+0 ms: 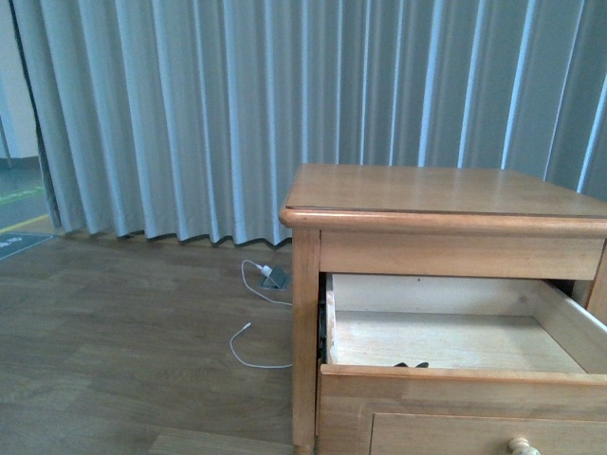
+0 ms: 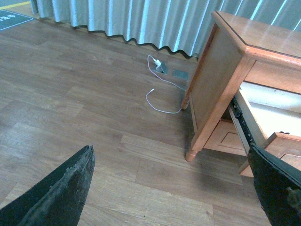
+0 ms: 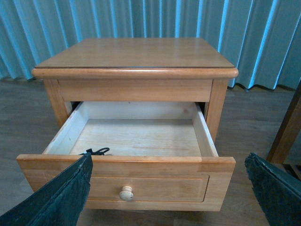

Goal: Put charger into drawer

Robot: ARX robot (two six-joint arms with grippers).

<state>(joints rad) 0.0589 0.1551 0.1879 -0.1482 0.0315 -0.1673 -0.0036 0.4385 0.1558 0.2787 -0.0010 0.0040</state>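
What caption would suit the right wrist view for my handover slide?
Open right gripper facing the nightstand; drawer pulled out, a black cable just visible behind its front panel.

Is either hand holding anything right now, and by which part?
Nothing held: left hand and right hand are both open and empty; a black cable lies inside the drawer.

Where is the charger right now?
The charger lies inside the open drawer, right behind its front panel and left of the knob in the front view; only its black cable shows.
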